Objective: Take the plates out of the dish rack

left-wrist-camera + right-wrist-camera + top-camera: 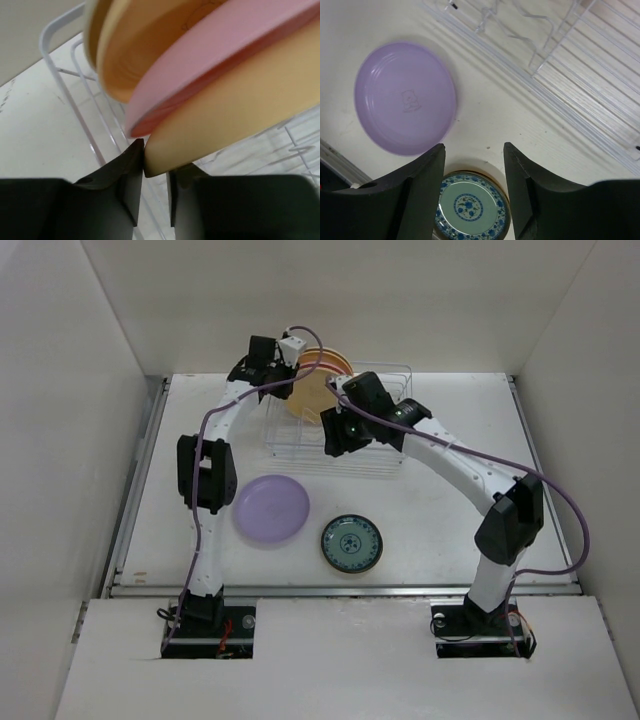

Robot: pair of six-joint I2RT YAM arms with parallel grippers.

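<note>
L pincer (156, 172), bottom centre of its wrist view, pinches lower rim of cream plate (240, 110), which stands in dish rack (60, 80) against pink plate (220, 55). R pincer (474, 160), spread, hangs above front part of dish rack; blue-green plate (470, 207), lower centre; lavender plate (405, 97) upper left.

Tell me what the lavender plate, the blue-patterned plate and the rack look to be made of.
Lavender plate: likely plastic or melamine; matte, uniform colour, moulded emblem at the centre.
Blue-patterned plate: possibly glazed ceramic or printed melamine; crisp floral print, brownish rim.
Dish rack: thin wire, apparently white-coated metal; smooth, bent rods.
</note>
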